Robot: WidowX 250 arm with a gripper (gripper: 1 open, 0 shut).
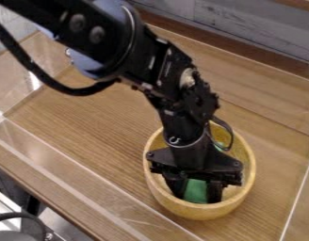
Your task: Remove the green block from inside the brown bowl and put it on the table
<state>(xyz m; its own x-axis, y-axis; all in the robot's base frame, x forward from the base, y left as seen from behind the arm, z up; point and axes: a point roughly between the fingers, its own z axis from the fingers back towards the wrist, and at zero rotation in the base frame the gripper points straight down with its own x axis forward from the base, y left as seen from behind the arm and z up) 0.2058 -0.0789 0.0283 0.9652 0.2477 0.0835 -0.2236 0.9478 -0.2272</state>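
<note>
The brown bowl (170, 200) stands on the table (82, 141) toward the front right. Inside it lies the green block (195, 191), only partly visible between the black fingers. My gripper (195, 183) points steeply down into the bowl, one finger on each side of the block. The fingers stand close against the block, but the view does not show whether they press on it. The black arm comes in from the upper left and hides the bowl's far inner wall.
Low clear acrylic walls (31, 151) run along the table's left and front edges. A black cable (19, 61) loops at the upper left. A further wall and a grey backdrop stand behind the table.
</note>
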